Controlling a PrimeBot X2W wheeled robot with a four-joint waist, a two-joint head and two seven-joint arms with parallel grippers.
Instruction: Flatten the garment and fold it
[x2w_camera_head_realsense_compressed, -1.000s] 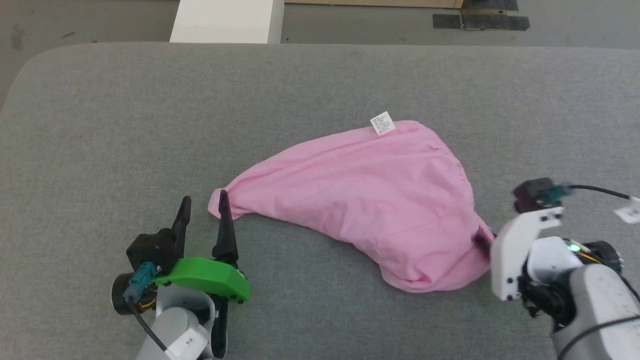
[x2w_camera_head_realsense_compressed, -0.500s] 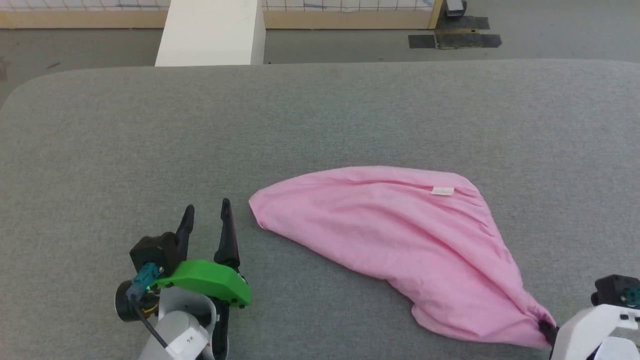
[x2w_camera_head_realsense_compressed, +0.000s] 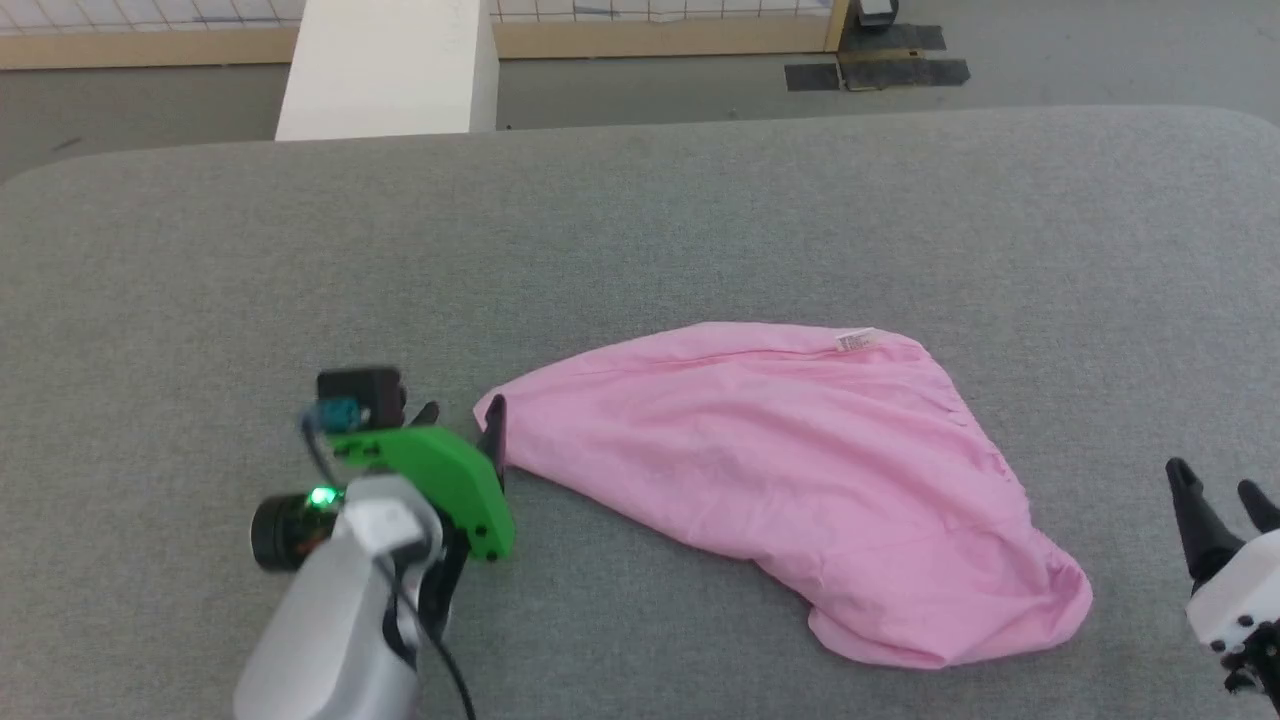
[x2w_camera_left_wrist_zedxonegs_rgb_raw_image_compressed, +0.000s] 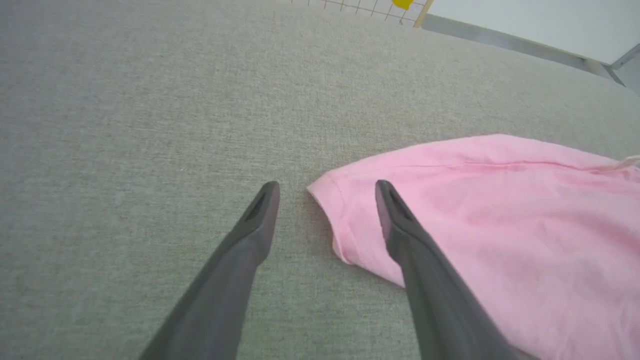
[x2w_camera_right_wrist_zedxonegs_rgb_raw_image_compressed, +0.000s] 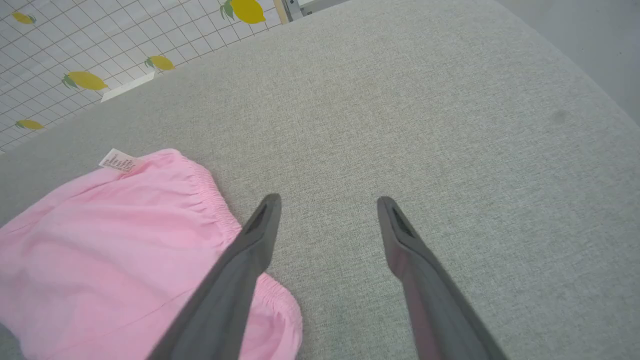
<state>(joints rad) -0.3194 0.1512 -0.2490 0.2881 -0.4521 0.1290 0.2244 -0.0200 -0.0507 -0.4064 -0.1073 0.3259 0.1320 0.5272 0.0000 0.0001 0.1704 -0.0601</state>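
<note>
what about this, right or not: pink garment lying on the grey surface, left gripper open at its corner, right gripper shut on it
Not quite: the head view shows the right gripper open, beside the garment and holding nothing. The rest stands.

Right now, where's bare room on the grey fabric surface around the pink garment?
Bare: the band of grey fabric surface between the light pink thin garment and the far edge, and the far-left corner. Crowded: the garment's left tip at the left gripper, its right end by the right gripper.
</note>
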